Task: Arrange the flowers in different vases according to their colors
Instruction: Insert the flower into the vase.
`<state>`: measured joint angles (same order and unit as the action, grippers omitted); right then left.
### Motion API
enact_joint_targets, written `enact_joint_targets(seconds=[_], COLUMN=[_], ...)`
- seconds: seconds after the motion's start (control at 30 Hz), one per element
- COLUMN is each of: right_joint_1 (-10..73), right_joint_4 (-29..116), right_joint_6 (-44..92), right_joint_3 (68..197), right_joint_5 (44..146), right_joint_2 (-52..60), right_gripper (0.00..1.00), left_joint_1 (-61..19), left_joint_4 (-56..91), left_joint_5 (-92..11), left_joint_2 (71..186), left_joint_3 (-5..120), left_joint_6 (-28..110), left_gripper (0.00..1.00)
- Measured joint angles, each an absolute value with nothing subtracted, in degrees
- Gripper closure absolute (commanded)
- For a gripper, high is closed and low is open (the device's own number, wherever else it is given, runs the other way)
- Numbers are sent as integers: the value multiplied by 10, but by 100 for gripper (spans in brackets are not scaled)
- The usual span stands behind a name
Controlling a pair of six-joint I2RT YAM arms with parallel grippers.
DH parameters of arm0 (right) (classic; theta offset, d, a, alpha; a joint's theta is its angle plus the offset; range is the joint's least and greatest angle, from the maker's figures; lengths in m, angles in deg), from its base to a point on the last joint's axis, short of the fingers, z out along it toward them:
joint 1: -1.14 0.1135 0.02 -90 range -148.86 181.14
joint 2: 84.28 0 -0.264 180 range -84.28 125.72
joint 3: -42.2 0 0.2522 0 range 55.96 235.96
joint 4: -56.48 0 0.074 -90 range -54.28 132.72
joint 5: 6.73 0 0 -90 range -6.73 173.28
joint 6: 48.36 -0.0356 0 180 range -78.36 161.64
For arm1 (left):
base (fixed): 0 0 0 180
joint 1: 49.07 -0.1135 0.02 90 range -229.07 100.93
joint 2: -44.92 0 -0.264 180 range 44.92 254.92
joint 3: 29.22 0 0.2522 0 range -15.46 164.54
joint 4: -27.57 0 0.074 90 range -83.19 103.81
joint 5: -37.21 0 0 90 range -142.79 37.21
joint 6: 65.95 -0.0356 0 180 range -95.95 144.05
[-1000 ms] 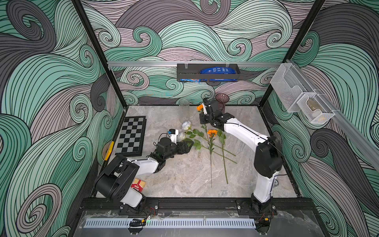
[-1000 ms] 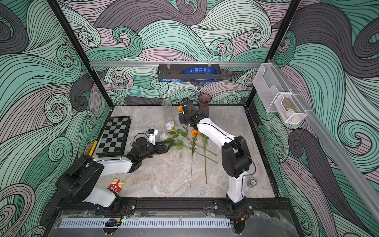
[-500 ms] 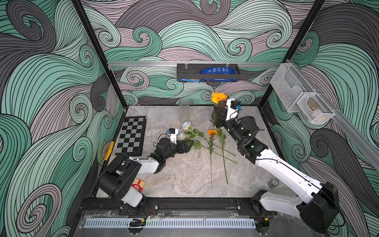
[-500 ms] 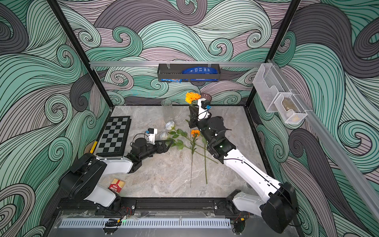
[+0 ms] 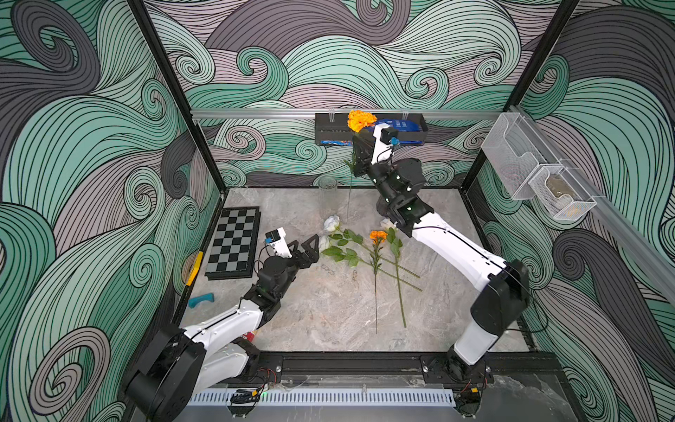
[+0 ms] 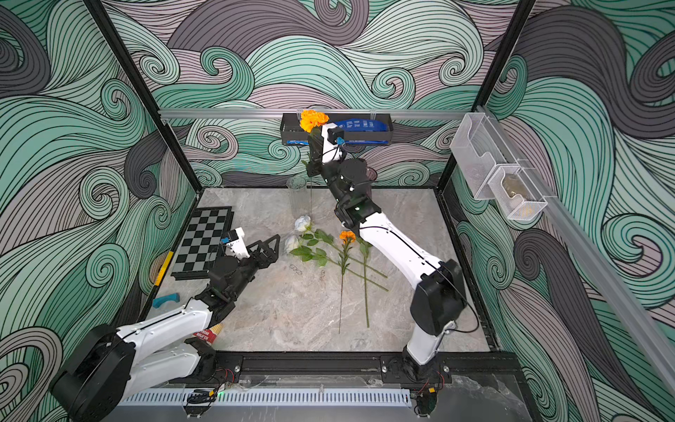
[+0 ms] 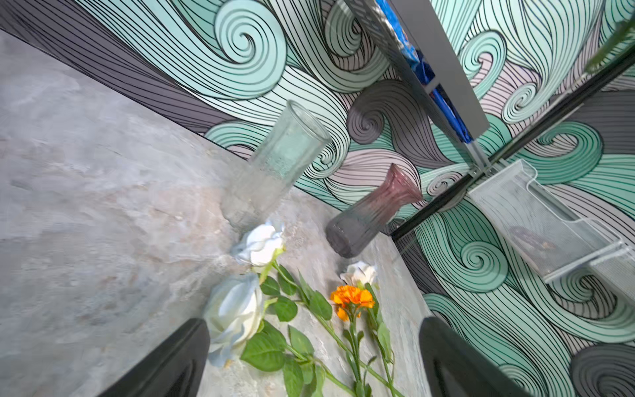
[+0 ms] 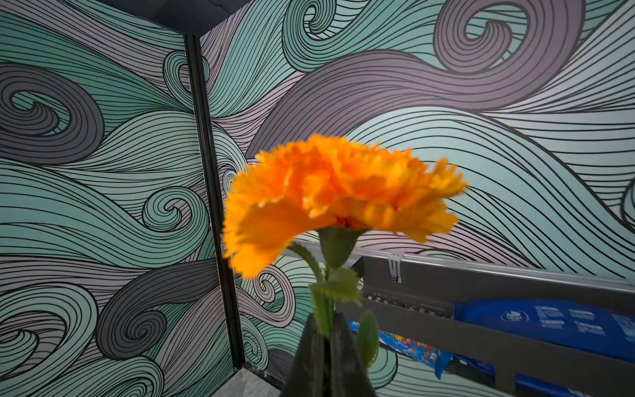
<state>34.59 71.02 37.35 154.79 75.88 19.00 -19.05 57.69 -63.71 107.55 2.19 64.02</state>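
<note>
The ruffled orange flower (image 8: 336,192) hung high, just beside the tall clear glass vase (image 5: 327,197). The right claw (image 8: 325,330) pinched its thin green stem tight. The left claw (image 5: 306,243) gaped open and empty near the vase. The blue packet's (image 8: 556,323) writing was too blurry to read.

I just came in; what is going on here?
The right pincer is shut on the stem of an orange flower, held upright beside the clear vase. The left pincer is open, low beside the white roses. These three and a second orange flower lie on the table. The clear vase and the purple vase stand empty.
</note>
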Motion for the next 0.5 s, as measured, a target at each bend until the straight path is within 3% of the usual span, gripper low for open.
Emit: enact_joint_targets(seconds=[0.3,0.5], right_joint_1=[344,327], right_joint_4=[650,677], right_joint_6=[430,416], right_joint_3=[1930,1994], right_joint_5=[778,795], right_joint_2=[445,524], right_gripper=[100,100], left_joint_1=[-204,-220], left_joint_4=[607,625], left_joint_5=[-619,-595], left_joint_2=[1119,1138], left_joint_3=[4,3], left_joint_6=[641,646], left_gripper=[1,1])
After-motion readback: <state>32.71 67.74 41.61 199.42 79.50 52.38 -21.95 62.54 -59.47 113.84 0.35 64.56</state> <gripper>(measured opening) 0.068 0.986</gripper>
